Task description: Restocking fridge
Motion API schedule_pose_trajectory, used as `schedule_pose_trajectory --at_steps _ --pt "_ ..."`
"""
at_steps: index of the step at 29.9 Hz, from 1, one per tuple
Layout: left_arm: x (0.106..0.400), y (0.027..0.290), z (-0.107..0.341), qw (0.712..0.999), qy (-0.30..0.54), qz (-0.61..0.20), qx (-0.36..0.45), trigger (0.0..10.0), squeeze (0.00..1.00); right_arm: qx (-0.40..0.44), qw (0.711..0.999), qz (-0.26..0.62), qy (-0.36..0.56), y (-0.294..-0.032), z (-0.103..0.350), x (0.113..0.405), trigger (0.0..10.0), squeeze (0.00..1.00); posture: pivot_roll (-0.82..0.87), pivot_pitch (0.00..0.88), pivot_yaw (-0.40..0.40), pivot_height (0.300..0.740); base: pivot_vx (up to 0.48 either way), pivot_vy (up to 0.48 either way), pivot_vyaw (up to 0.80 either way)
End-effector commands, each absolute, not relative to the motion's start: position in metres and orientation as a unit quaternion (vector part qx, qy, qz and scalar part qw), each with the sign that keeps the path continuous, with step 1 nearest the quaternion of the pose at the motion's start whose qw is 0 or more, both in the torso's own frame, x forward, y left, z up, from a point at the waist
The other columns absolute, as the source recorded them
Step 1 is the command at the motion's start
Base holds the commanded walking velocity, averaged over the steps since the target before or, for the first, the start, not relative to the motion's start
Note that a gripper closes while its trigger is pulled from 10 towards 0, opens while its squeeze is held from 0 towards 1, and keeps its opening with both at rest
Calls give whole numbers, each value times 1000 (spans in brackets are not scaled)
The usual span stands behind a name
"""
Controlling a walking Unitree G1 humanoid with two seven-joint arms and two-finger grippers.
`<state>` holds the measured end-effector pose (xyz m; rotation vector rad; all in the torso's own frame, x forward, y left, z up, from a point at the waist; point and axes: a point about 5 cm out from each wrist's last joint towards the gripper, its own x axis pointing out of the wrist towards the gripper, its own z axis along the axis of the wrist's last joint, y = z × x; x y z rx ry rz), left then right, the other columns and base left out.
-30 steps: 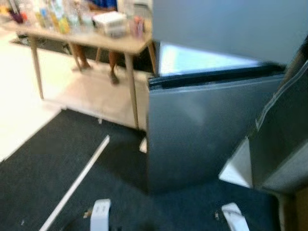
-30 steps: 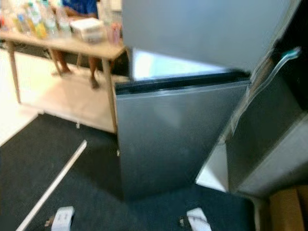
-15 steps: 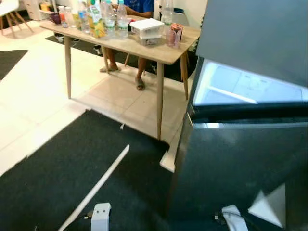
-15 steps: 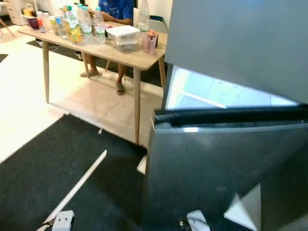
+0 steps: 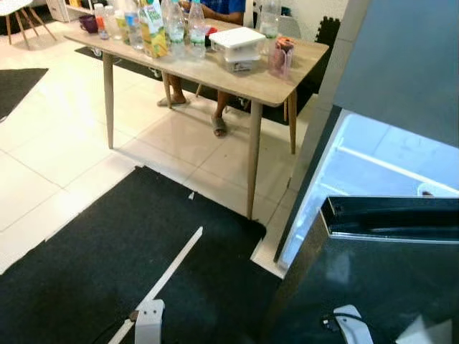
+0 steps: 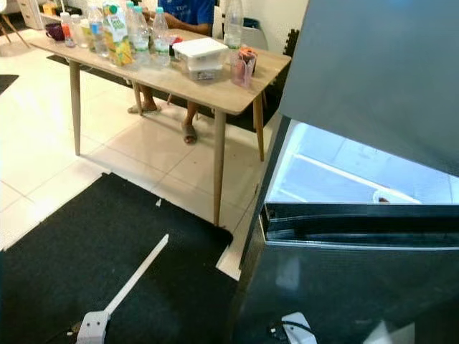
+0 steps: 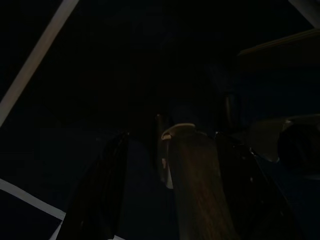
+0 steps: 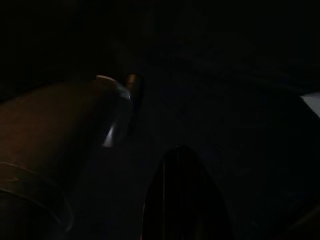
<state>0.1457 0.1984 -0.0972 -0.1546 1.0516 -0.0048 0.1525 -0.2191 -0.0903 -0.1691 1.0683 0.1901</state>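
1. While both arms hang low at the robot's sides, the goods for restocking stand well ahead and to its left on the wooden table [image 5: 237,75], and the open fridge [image 6: 344,179] lies ahead and to its right, so the two ends of the job sit on opposite sides of the view.
2. The left gripper [image 7: 165,165] is on the side nearer the table. Its wrist view is very dark and shows black fingers over the dark mat [image 5: 93,258]; I cannot tell whether they are spread or closed.
3. The right gripper [image 8: 182,195] is on the side nearer the fridge. Its view is darker still, and the state of its fingers cannot be told either.
4. The table's long axis runs away to the left. At its far end stand clear plastic water bottles [image 5: 176,29] and a green-and-yellow juice carton [image 5: 153,32], all upright. Nearer the fridge end sit a lidded white box [image 5: 237,46] and a small pinkish cup [image 5: 282,56].
5. The fridge is smooth grey metal with a glossy face. Its lit white interior shows pale shelves, with a small round item [image 6: 381,196] lying inside. Whether any table goods already went in cannot be told.
6. A person [image 6: 185,11] in a blue top sits behind the table, sandalled feet beneath it.
7. A pale strip [image 5: 172,265] lies slantwise across the mat, on cream floor tiles [image 5: 50,150].
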Motion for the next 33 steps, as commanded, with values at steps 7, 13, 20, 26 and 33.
schedule_pose_trajectory --at_steps 7,13,20,26,33 --pt "140 197 -100 856 511 -5 -75 10000 0 -64 884 71 457 -221 -77 179 10000 0 -69 17 -24 740 0 0 0" --pt "138 197 -100 855 513 -6 -75 10000 0 -81 924 47 371 -224 -48 228 10000 0 -63 18 -22 740 0 0 0" --pt "136 200 -101 855 513 -3 -77 10000 0 -129 972 16 197 -227 32 314 10000 0 -57 16 -28 740 0 0 0" --pt "136 198 -101 855 513 -5 -76 10000 0 -143 986 -13 87 -216 91 358 10000 0 -48 6 -35 740 0 0 0" --pt "139 191 -101 857 509 -10 -84 10000 0 -109 981 114 114 -171 70 351 10000 0 -49 16 -42 740 0 0 0"
